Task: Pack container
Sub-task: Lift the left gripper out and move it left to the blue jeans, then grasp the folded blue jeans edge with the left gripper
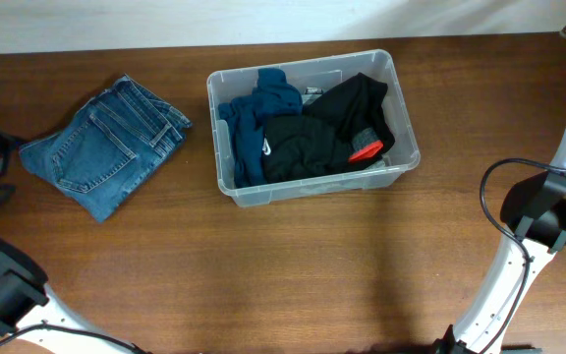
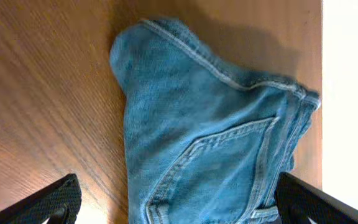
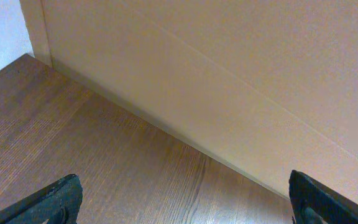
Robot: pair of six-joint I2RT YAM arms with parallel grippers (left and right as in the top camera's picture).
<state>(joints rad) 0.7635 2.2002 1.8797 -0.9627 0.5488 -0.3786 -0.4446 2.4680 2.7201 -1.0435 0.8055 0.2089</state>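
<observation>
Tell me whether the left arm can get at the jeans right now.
Probably yes. The jeans lie alone on the table, left of the container, with nothing on them, and the left gripper is open with them right in front of it.

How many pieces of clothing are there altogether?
4 visible: jeans on the table left of the tub; in the tub, a blue top at left, a black garment mid-front, another black one at right. More may hide underneath.
</observation>
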